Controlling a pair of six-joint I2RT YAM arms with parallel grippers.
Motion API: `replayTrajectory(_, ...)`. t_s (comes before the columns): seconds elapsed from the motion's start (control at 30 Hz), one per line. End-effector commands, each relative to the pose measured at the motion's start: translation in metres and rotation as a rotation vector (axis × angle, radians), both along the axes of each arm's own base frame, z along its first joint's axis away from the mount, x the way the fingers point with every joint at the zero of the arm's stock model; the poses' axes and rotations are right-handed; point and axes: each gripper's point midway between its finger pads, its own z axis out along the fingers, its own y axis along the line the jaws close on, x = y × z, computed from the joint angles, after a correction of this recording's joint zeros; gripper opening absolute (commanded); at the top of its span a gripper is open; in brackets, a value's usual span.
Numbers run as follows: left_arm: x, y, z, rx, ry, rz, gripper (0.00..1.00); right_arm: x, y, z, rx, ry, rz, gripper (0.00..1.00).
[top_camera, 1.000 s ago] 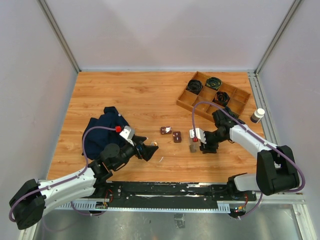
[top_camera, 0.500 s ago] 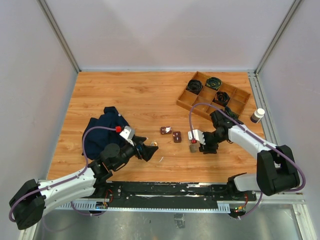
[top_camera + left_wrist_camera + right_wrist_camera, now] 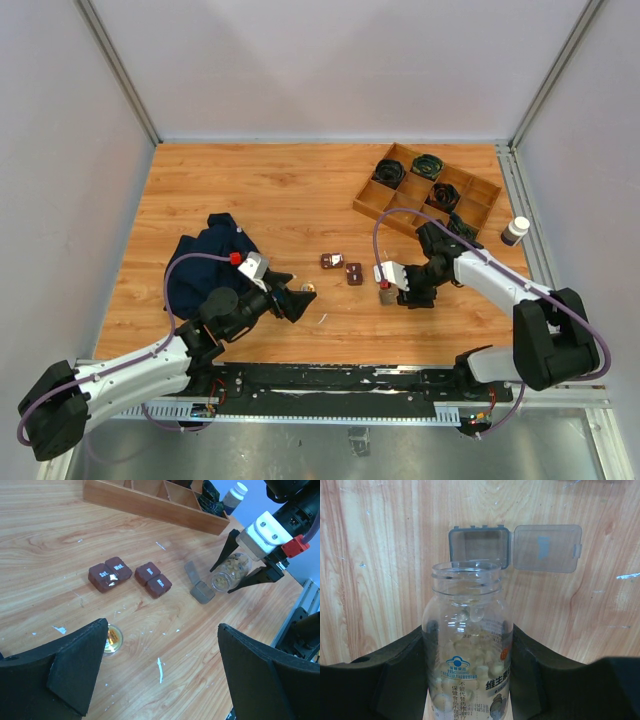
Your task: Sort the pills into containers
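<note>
Clear plastic pill bottle [image 3: 231, 570] clamped in my right gripper [image 3: 467, 650], its open mouth tipped toward an open grey box [image 3: 479, 545].
Pale pills [image 3: 465, 667] fill the bottle's lower part. The grey box sits on the wooden table [image 3: 50, 530], its lid [image 3: 547, 547] flapped flat beside it. Two dark-brown containers [image 3: 110, 573] lie to its left, close together but not touching. My left gripper [image 3: 160, 645] hovers with jaws wide apart near a small clear dish of yellow pills [image 3: 113, 637].

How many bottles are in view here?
2. A clear pill bottle is held by the right gripper, tilted toward the grey box; a white-capped dark bottle stands right of the wooden tray. None other shows.
</note>
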Motion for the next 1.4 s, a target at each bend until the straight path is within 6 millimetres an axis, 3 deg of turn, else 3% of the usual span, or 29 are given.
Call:
replayTrajectory(0.0, 0.001, 0.002, -0.001, -0.004, -0.003, 0.009, 0.94, -0.002, 0.002, -0.001, -0.030, 0.010, 0.009, 0.01)
replayTrajectory(0.57, 0.000, 0.002, -0.001, -0.006, 0.000, 0.004, 0.94, 0.001, 0.002, -0.001, -0.068, -0.008, 0.007, 0.01)
replayTrajectory(1.37, 0.000, 0.002, 0.001, 0.000, -0.003, 0.004, 0.95, 0.013, -0.001, 0.015, -0.107, -0.101, -0.029, 0.01)
